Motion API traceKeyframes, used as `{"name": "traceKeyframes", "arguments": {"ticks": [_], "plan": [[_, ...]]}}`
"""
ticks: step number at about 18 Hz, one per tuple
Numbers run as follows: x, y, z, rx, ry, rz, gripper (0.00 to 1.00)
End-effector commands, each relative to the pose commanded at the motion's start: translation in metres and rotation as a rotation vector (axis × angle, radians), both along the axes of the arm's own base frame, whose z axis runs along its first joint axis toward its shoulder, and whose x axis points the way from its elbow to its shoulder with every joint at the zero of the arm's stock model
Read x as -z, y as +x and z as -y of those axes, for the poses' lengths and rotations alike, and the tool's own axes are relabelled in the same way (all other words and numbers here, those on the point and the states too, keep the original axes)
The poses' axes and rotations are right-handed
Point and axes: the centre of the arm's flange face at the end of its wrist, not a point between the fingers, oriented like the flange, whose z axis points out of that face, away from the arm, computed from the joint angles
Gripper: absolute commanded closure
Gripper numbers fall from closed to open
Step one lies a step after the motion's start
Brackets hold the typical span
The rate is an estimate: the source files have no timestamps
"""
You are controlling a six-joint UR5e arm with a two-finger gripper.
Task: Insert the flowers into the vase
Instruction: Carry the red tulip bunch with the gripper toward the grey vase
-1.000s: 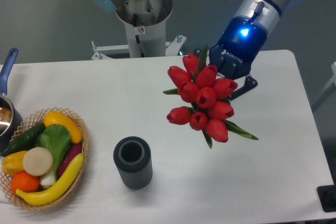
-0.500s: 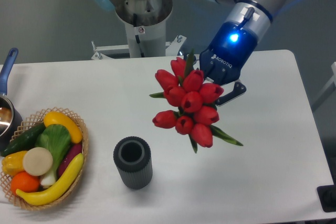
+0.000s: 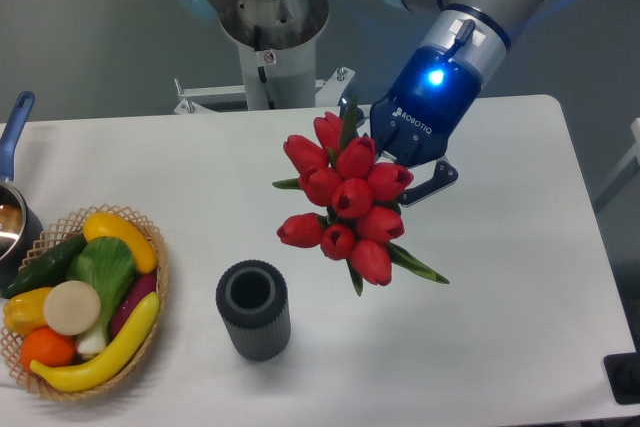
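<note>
The flowers (image 3: 345,202) are a tight bunch of red tulip buds with green leaves, held in the air above the table, buds toward the camera. My gripper (image 3: 405,169) is shut on their stems, which the buds hide; one dark finger (image 3: 432,179) shows at the right of the bunch. The vase (image 3: 254,309), a dark grey ribbed cylinder with a thick round rim, stands upright and empty on the white table, below and to the left of the bunch.
A wicker basket (image 3: 152,297) of toy fruit and vegetables sits at the front left. A metal saucepan with a blue handle (image 3: 15,132) is at the left edge. The arm's base (image 3: 270,37) stands behind the table.
My gripper has carried the flowers to the left and slightly toward the front, closer to the vase. The vase and basket have not moved.
</note>
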Motion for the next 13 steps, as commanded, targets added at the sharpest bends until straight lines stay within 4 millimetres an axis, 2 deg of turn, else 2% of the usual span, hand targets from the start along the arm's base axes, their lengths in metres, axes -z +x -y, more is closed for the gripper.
{"name": "traceKeyframes", "arguments": {"ticks": [5,11,13], "plan": [[0.004,0.003,-0.016,0.029,0.000,-0.001,0.72],[0.004,0.007,-0.026,0.046,0.014,-0.024,0.72],[-0.001,0.012,-0.028,0.079,0.067,-0.007,0.72]]}}
